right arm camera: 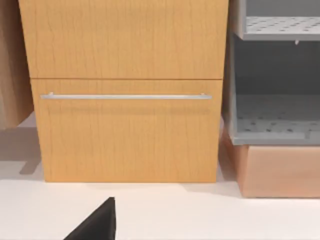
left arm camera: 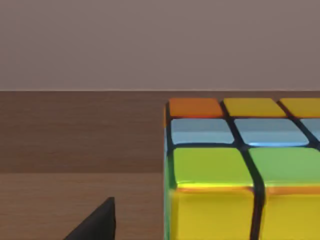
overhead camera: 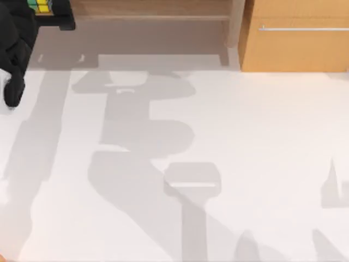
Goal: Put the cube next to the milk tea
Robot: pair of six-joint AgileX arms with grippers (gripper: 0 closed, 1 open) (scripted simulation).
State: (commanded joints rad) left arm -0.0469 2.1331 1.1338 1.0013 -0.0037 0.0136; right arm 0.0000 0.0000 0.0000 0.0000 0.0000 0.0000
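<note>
Left gripper [overhead camera: 43, 13] sits at the table's far-left corner, next to the small yellow-green-blue tiled puzzle cube [left arm camera: 240, 170]; wooden shelf [left arm camera: 75, 150] behind it.

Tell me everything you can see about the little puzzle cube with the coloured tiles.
The small puzzle cube has glossy square tiles in yellow, green, pale blue and orange, split by black grid lines. In the left wrist view it sits close to the camera, over a brown wooden surface. From above, a bit of it peeks out at the table's far left corner, next to the black left arm. What touches it cannot be made out.
</note>
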